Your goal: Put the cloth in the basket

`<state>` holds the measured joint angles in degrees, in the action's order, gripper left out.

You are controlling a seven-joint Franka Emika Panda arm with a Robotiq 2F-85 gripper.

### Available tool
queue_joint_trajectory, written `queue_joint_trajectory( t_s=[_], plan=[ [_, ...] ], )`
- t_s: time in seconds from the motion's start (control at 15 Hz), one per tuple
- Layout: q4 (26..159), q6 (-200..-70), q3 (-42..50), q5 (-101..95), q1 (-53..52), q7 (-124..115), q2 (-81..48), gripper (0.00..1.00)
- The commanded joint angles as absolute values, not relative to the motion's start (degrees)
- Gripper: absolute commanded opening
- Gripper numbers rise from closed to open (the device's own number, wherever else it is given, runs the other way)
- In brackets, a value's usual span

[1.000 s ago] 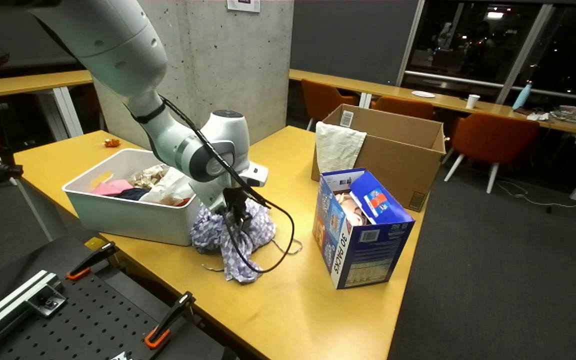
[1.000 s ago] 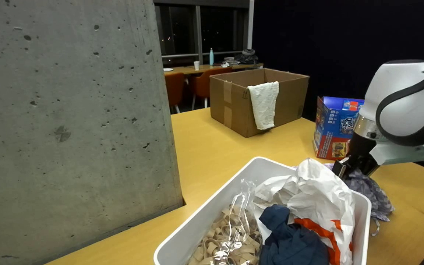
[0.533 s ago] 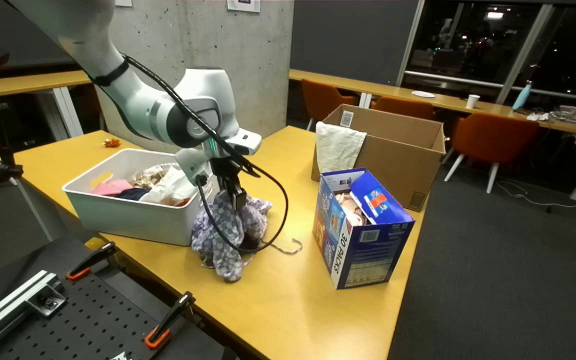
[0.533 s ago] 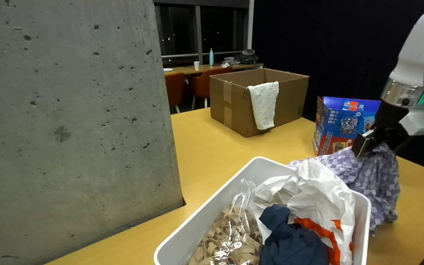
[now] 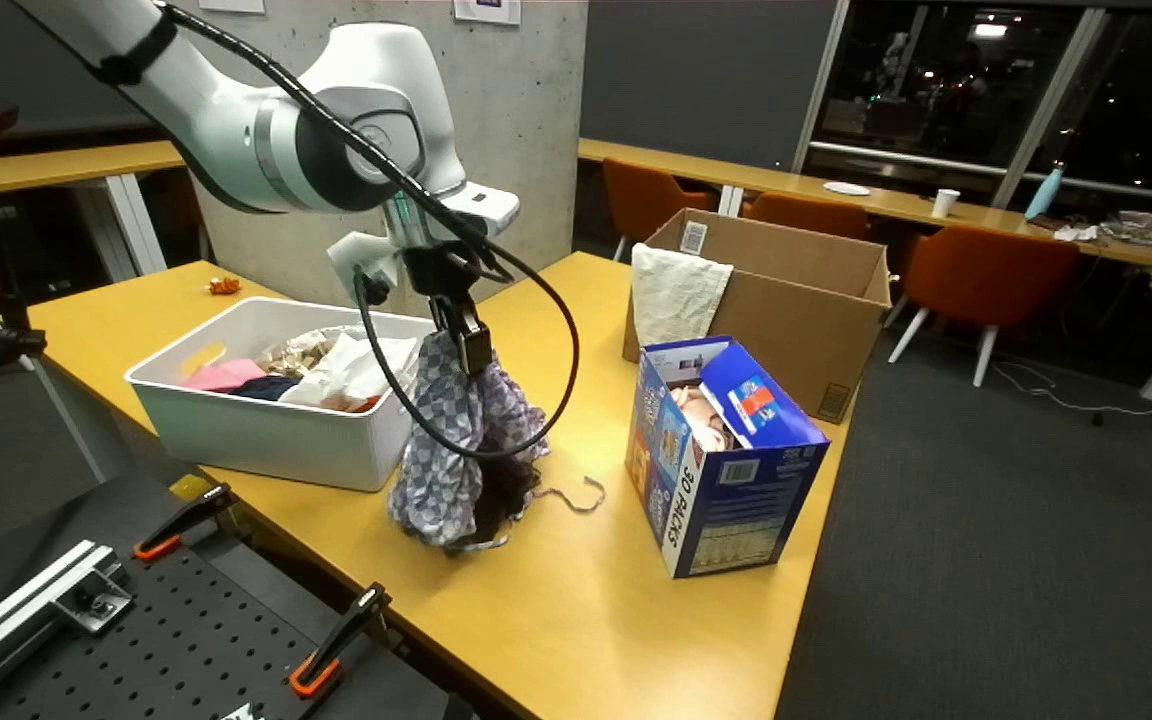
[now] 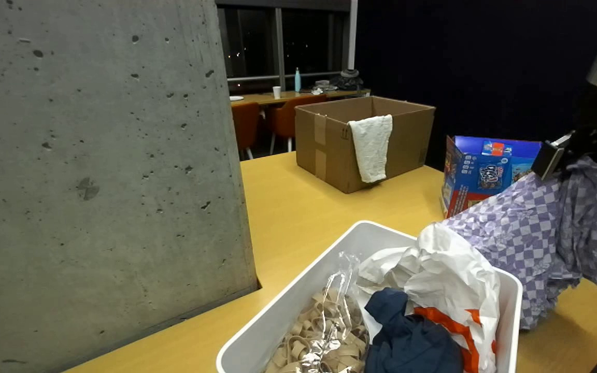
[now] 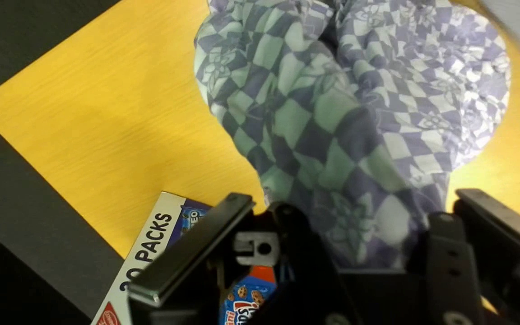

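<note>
Wrist view: one gripper (image 7: 357, 212), two fingers (image 7: 452, 257), gripping one checkered cloth (image 7: 323, 117) above the yellow table (image 7: 106, 117). In an exterior view the single arm (image 5: 221, 140) slants down from upper left, bent so that the gripper points downward, the checkered cloth hanging beneath. It is outside the one pale basket (image 5: 266, 440), just beside its end wall; whether they touch cannot be told. Inside the basket lie one pink item (image 5: 224, 375), one navy fabric (image 6: 417, 336), one white bag (image 6: 449, 254) and one clear bag (image 6: 329, 331). Past it stand one blue carton (image 5: 756, 510) and one cardboard box (image 5: 786, 330), one white towel (image 5: 676, 295) over its side. Farthest, at the back desk (image 5: 896, 201): three orange chairs (image 5: 996, 275), one white cup (image 5: 945, 203), one blue bottle (image 5: 1044, 192).
</note>
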<state>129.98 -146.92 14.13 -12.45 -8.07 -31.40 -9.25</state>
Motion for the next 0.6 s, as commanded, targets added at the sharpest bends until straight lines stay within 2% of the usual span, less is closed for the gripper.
queue_joint_trajectory(
  t_s=[0.0,0.47,0.53],
  plan=[
    [128.0,-145.5,11.4,-12.1,-4.3,-29.7,-10.0,0.0],
    [125.2,-147.2,9.7,-8.5,-0.9,-24.4,-17.4,0.0],
    [124.7,-147.3,9.7,-7.9,-0.7,-23.8,-18.6,0.25]
  ],
)
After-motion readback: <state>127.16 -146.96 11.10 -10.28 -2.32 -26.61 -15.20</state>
